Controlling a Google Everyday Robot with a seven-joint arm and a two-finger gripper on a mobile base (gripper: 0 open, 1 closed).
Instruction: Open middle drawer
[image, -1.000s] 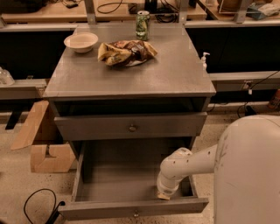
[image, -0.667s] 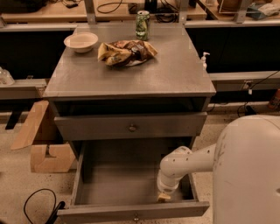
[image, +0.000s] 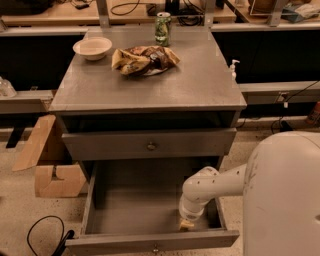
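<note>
The middle drawer (image: 150, 241) stands pulled far out at the bottom of the grey cabinet, and its bare grey inside shows. Its small brass knob (image: 155, 248) sits at the centre of the front, near the lower edge of the view. My gripper (image: 186, 225) reaches down inside this drawer at its right front corner, close behind the front panel. The white arm (image: 215, 185) runs back to my body at the right. Above it, the drawer with a brass knob (image: 151, 146) is nearly shut.
On the cabinet top (image: 200, 85) are a white bowl (image: 93, 48), a crumpled snack bag (image: 144, 60) and a green can (image: 162, 28). Cardboard (image: 50, 165) lies on the floor to the left, with a black cable (image: 45, 235) at the lower left. My white body (image: 285, 200) fills the lower right.
The middle drawer has slid a little further out toward the camera, and my gripper has moved the same way with it.
</note>
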